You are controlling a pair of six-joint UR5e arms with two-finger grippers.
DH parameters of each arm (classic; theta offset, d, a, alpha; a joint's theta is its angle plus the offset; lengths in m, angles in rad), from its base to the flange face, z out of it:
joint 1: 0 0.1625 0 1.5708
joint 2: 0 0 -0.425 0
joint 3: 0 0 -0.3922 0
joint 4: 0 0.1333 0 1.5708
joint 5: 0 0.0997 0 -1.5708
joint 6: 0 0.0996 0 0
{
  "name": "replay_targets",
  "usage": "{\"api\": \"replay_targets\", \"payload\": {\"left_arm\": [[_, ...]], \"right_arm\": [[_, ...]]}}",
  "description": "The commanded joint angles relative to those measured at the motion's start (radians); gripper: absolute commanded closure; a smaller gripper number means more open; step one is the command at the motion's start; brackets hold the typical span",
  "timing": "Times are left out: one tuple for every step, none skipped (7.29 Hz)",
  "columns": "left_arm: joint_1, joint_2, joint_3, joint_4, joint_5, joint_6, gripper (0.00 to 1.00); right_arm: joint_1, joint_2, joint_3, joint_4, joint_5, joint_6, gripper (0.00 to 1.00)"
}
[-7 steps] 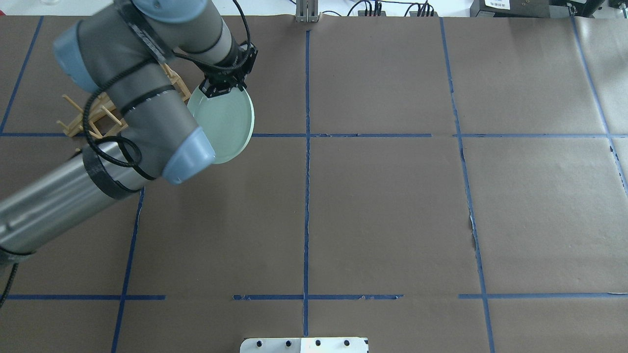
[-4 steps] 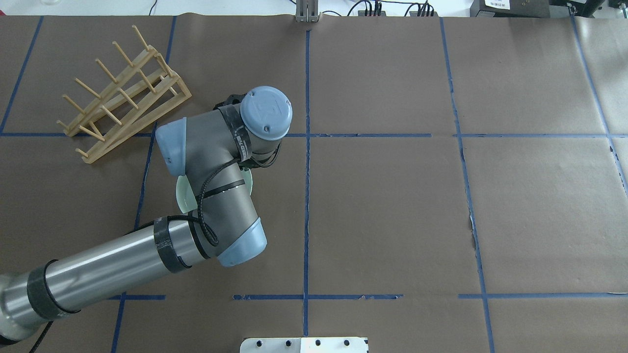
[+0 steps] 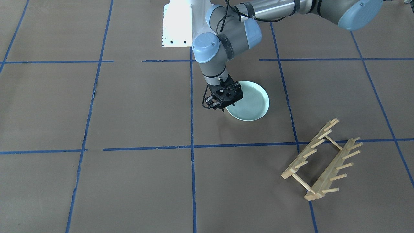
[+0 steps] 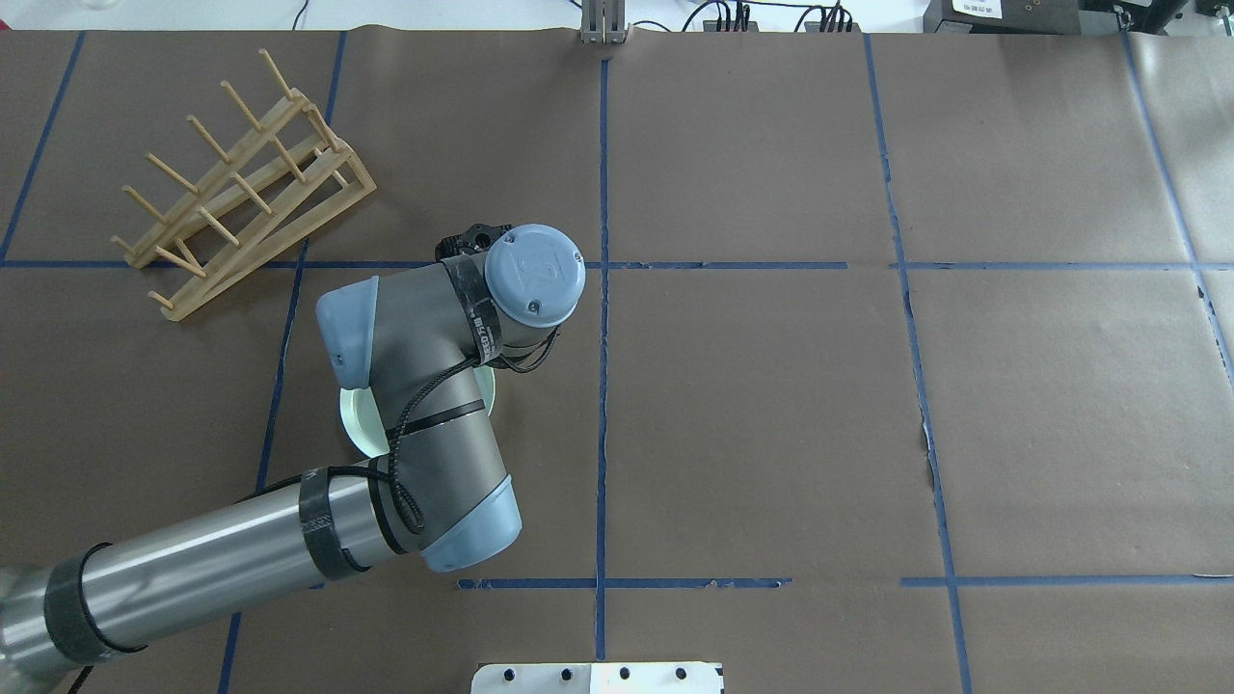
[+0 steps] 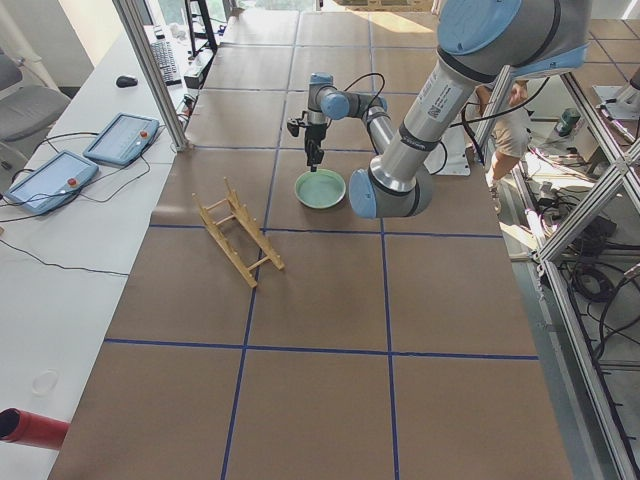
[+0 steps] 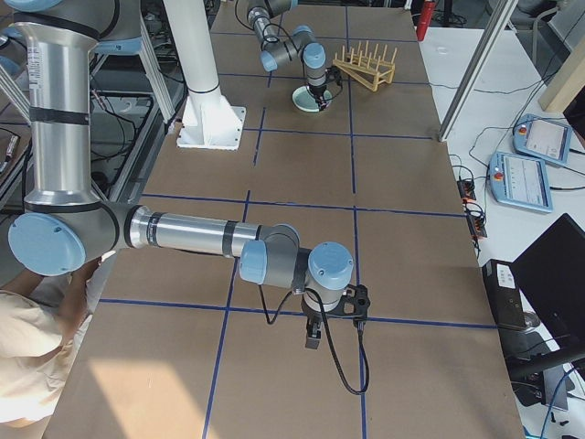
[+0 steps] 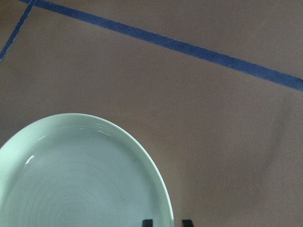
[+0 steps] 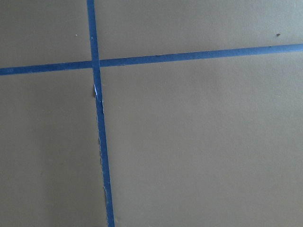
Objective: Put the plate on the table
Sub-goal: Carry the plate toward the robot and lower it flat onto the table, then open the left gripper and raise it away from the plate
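Observation:
The pale mint-green plate lies flat and low on the brown table, in the square nearest the robot's left side. My left gripper points down at the plate's rim. In the left wrist view its fingertips straddle the plate's rim, partly open and still opening. In the overhead view my wrist hides the gripper and most of the plate. My right gripper hangs over bare table far from the plate; I cannot tell whether it is open or shut.
The wooden peg rack stands apart from the plate, further from the robot, and also shows in the overhead view. The white robot base is at the table's near edge. Blue tape lines cross under the right wrist.
My left arm carried the plate from beside the rack toward the robot and lowered it. The plate went from tilted up to lying flat. The rack stands uncovered now.

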Motion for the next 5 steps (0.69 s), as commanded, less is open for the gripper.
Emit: {"api": "replay_targets", "payload": {"left_arm": [[-0.174,0.111,-0.216,-0.097,-0.106,0.212,0.00],[-0.328,0.190,-0.217,-0.210,-0.303,0.364,0.00],[-0.480,0.282,-0.217,-0.283,-0.428,0.555,0.00],[-0.615,0.374,-0.205,-0.288,-0.525,0.815,0.00],[-0.718,0.487,-0.198,-0.283,-0.541,1.087,0.00]], "right_arm": [[0.000,0.000,0.000,0.000,0.000,0.000,0.00],[0.000,0.000,0.000,0.000,0.000,0.000,0.00],[0.000,0.000,0.000,0.000,0.000,0.000,0.00],[0.000,0.000,0.000,0.000,0.000,0.000,0.00],[0.000,0.000,0.000,0.000,0.000,0.000,0.00]]}}
